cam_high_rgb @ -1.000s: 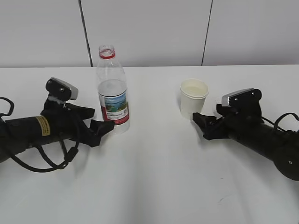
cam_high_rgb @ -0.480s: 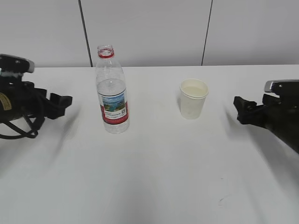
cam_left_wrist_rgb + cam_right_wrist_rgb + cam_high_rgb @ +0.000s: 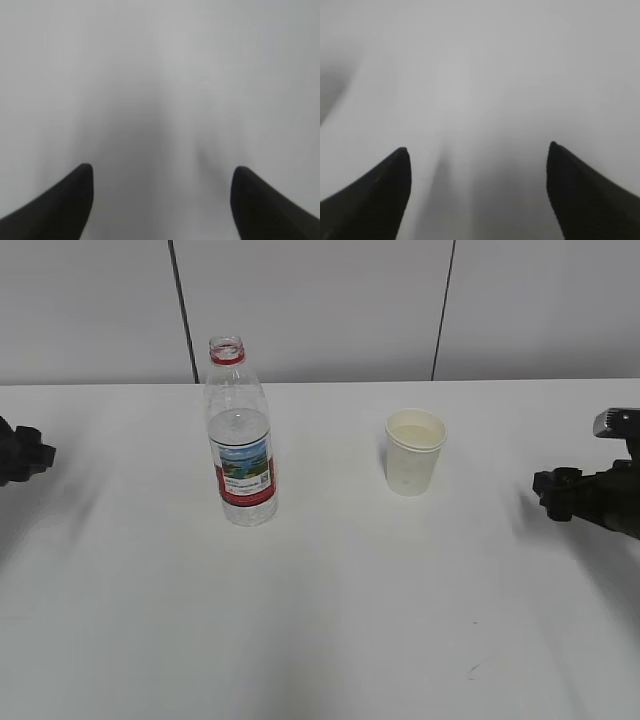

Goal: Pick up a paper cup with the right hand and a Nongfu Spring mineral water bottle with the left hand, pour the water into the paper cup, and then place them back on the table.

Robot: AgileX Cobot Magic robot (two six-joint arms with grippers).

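Note:
The Nongfu Spring mineral water bottle (image 3: pixel 240 435) stands upright and uncapped on the white table (image 3: pixel 320 620), left of centre. The paper cup (image 3: pixel 414 452) stands upright right of centre, with liquid in it. My left gripper (image 3: pixel 30 455) shows only at the far left edge, far from the bottle. My right gripper (image 3: pixel 555 493) is at the far right edge, well clear of the cup. In the left wrist view the left gripper (image 3: pixel 162 172) is wide open over bare table. In the right wrist view the right gripper (image 3: pixel 479 152) is wide open and empty.
A grey panelled wall (image 3: pixel 320 310) rises behind the table's far edge. A faint dark scuff mark (image 3: pixel 474 670) lies on the tabletop near the front right.
Both arms have drawn back outward, the left toward the left edge and the right toward the right edge. The bottle and cup have stayed standing where they were.

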